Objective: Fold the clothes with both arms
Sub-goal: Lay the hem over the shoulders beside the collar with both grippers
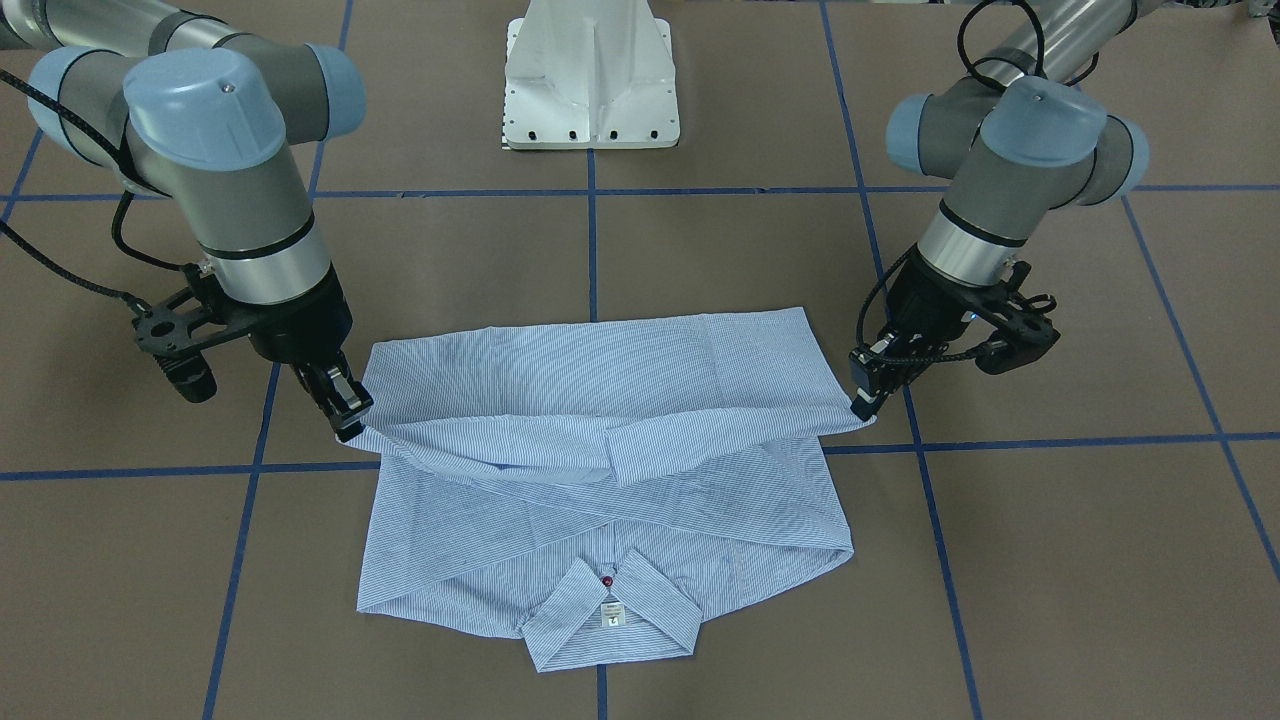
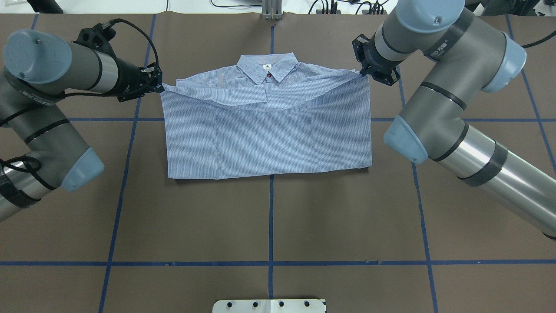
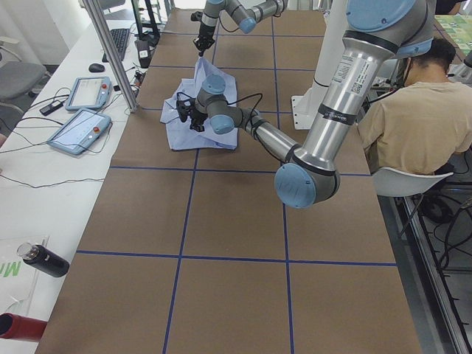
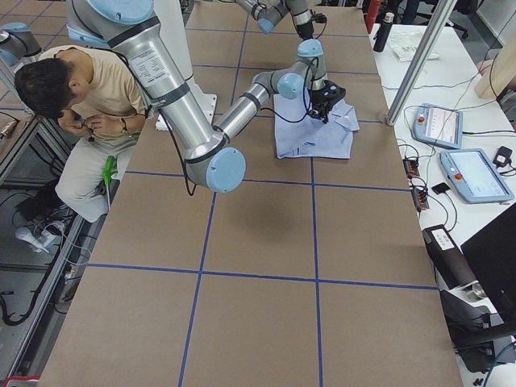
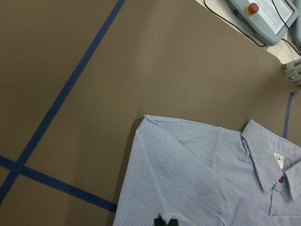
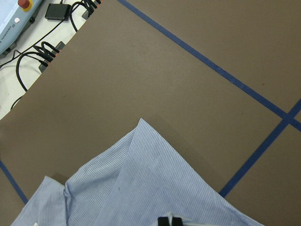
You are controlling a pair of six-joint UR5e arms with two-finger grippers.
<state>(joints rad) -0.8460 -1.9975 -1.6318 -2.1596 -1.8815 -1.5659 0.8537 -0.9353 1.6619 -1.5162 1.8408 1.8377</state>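
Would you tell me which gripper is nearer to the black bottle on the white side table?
Left. The left gripper pinches the shirt at its corner toward the black bottle; the right gripper holds the opposite corner, farther from it.

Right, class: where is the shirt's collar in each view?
Front-facing: collar bottom centre.
Overhead: collar top centre.
Exterior left: too small to tell.
Exterior right: collar upper right of centre.
Left wrist: collar right edge.
Right wrist: cannot tell.
Shared landmark: red button at its opening.
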